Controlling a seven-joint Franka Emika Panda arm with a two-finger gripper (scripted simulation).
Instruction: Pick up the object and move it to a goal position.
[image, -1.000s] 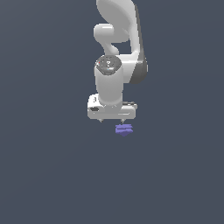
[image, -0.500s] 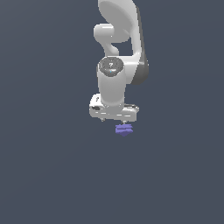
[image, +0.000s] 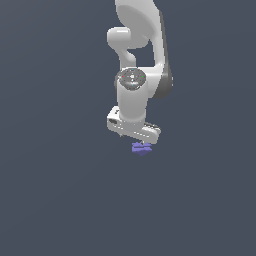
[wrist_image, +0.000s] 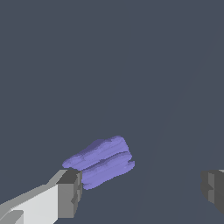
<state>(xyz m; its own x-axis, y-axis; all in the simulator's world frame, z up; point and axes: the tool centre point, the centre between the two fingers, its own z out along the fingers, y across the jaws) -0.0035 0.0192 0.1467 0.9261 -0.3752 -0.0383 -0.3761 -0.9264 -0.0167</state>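
Wrist view shows the jaws spread wide, holding nothing: one finger (wrist_image: 65, 192) sits just beside the violet-blue object (wrist_image: 101, 161), the other finger (wrist_image: 214, 189) stands well apart at the opposite edge. The object lies on the plain grey worktop (wrist_image: 131, 65), off-centre between the fingers. Exterior view places the gripper (image: 141, 144) low over the object (image: 141, 148), the white arm (image: 135, 95) upright above it. Judgement: approach stage, grasp not yet made. To do it well, shift the gripper sideways until the object is centred, lower fully, then close evenly; closing from this offset risks the near finger pushing the piece aside.
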